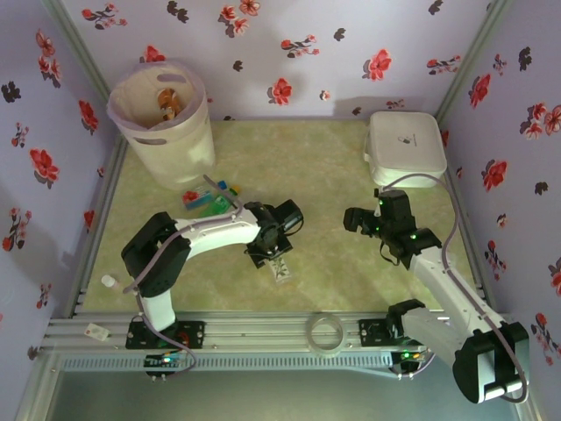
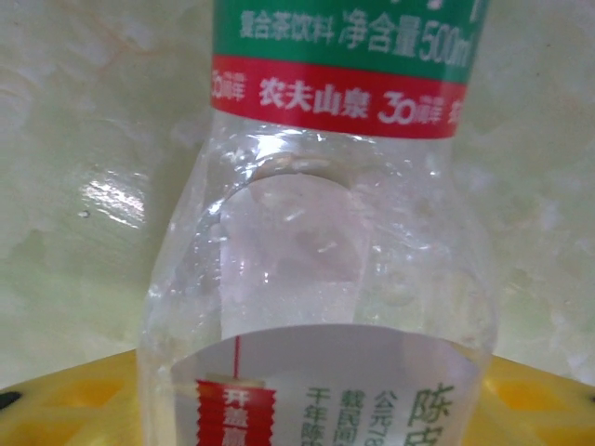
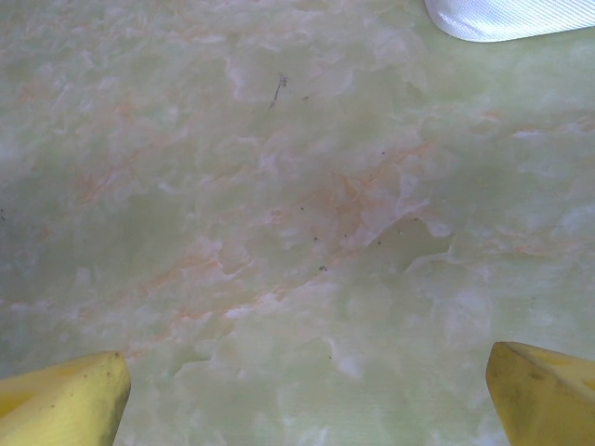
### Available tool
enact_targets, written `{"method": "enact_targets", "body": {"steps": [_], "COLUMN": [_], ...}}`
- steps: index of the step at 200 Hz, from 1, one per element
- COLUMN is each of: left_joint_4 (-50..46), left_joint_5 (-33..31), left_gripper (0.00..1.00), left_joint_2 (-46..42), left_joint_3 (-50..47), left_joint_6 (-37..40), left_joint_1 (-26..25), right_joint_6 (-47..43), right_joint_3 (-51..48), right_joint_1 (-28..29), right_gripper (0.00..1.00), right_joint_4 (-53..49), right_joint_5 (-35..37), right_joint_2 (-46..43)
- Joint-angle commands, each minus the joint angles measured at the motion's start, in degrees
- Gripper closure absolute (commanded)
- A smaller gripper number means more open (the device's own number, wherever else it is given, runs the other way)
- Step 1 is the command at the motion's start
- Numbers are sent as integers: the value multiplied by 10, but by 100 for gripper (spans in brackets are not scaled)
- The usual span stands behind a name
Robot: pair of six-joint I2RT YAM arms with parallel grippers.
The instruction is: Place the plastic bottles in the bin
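Note:
The cream-white bin (image 1: 166, 140) stands at the far left with an orange-brown bottle (image 1: 167, 103) inside. A green bottle (image 1: 209, 201) lies on the table just in front of it. My left gripper (image 1: 278, 260) points down over a clear crushed bottle (image 1: 282, 271). In the left wrist view this bottle (image 2: 316, 251), with a green and red label, spans the whole gap between the yellow fingers (image 2: 65, 395); the gripper is part open. My right gripper (image 1: 354, 219) hangs open over bare table, with yellow fingertips (image 3: 65, 400) far apart and nothing between them.
A flat white lidded box (image 1: 405, 146) sits at the far right; its corner (image 3: 502, 17) shows in the right wrist view. A clear ring (image 1: 325, 333) rests on the front rail. Flowered walls close in three sides.

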Motion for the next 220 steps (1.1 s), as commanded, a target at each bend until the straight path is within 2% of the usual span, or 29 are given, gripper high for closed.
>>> {"method": "enact_targets", "body": {"steps": [1, 31, 67, 89, 104, 145, 157, 194, 220], "left_joint_4": [-38, -55, -105, -102, -104, -85, -54, 37, 80], "left_joint_5": [-11, -22, -83, -91, -91, -74, -55, 63, 80], "left_gripper": [38, 37, 37, 45, 51, 56, 58, 61, 62], "left_joint_2": [1, 4, 12, 11, 10, 4, 0, -8, -8], "left_joint_3": [34, 99, 244, 326, 375, 479, 492, 528, 556], "left_joint_6": [22, 104, 250, 327, 373, 510, 527, 559, 571], "left_joint_1": [-3, 3, 29, 63, 97, 210, 246, 368, 443], "right_joint_6": [-2, 5, 14, 20, 23, 23, 24, 26, 20], "right_joint_3": [15, 13, 15, 18, 18, 10, 8, 5, -3], "right_joint_1": [-4, -4, -2, -3, -3, -3, -2, -3, -3], "right_gripper": [1, 1, 1, 1, 1, 1, 1, 1, 1], "right_joint_4": [-11, -11, -12, -18, -24, -38, -40, -45, -52], "right_joint_5": [9, 8, 3, -3, -4, -3, -2, -4, 6], "right_joint_2": [-6, -8, -11, -19, -30, -56, -60, -74, -83]}}
